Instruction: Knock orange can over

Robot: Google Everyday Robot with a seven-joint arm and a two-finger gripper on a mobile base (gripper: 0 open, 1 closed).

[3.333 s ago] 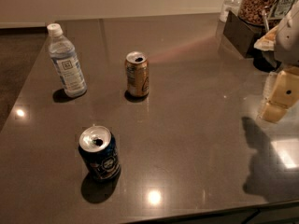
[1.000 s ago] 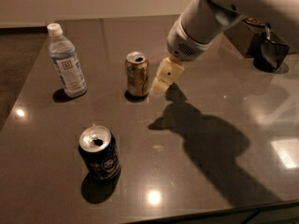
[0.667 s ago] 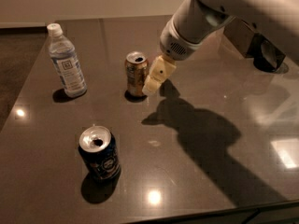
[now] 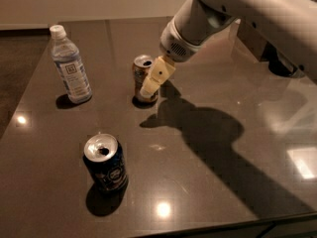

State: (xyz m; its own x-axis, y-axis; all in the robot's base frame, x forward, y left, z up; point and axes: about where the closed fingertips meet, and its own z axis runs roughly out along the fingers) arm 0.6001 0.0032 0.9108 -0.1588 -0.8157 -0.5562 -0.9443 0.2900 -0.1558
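My claw (image 4: 148, 89) hangs at the upright orange can's (image 4: 139, 77) right side, mid-table (image 4: 49, 148); whether it touches I cannot tell, but it is wide open. Blue can (image 4: 105, 163), opened, stands nearer; capped water bottle (image 4: 71, 66) farther left.

**Orange can upright, gripper at its side**

You have 1 orange can (image 4: 139, 77) standing upright near the middle of the dark table (image 4: 54, 148). Its silver top faces up and its golden-orange side shows. The gripper (image 4: 147, 90) overlaps the can's right-hand side in the view, low against the body. You can't tell whether they touch.
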